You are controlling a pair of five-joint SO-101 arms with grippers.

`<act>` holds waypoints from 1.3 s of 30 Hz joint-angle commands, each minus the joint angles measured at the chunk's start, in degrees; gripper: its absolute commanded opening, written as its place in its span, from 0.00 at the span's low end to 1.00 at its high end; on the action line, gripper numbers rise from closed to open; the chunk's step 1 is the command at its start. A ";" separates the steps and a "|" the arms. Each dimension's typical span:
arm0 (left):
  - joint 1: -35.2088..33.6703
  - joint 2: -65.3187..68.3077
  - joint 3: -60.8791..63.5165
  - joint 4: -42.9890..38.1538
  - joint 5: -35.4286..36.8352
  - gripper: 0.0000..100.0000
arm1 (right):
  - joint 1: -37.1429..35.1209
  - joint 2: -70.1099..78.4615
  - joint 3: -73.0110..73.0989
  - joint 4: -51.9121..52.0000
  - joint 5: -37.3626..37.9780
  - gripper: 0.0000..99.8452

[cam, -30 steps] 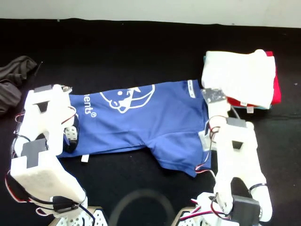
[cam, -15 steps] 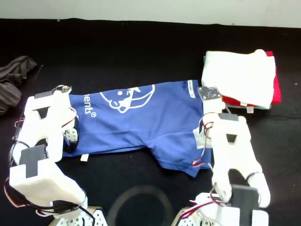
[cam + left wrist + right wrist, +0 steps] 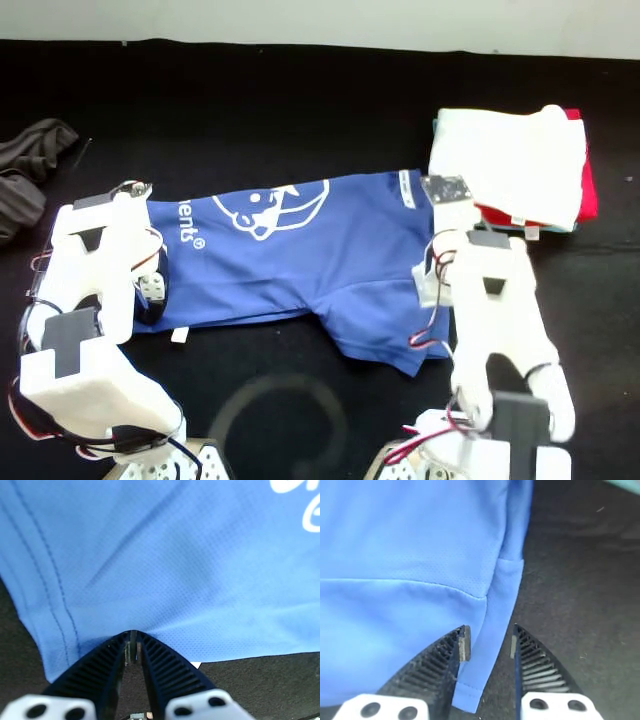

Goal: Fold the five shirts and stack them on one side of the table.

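A blue shirt (image 3: 300, 255) with white print lies partly folded across the black table (image 3: 300, 110). My left gripper (image 3: 132, 642) is shut on the blue shirt's hem (image 3: 60, 630) at its left end, where the left arm (image 3: 95, 270) stands. My right gripper (image 3: 487, 642) is open, its fingers straddling a narrow edge strip of the blue shirt (image 3: 495, 620) at the shirt's right side, under the right arm (image 3: 485, 300). A stack of folded shirts (image 3: 515, 165), white on top with red and teal below, sits at the right.
A dark crumpled shirt (image 3: 30, 170) lies at the table's far left edge. A small white tag (image 3: 181, 336) pokes out below the blue shirt. Bare black table lies behind the blue shirt.
The right arm has shifted slightly left and forward over the shirt's right edge. The left arm has moved a little; the shirt lies as before.
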 commanded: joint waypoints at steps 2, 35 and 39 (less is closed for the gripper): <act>0.75 -0.22 0.13 -2.90 0.09 0.01 | -2.68 -5.93 -0.84 1.36 -0.70 0.14; 0.75 -0.22 0.22 -2.90 0.09 0.01 | -4.18 7.52 1.89 -7.16 -0.62 0.07; 0.75 -0.22 0.22 -2.90 0.09 0.01 | -4.09 7.52 1.89 -7.16 -0.62 0.07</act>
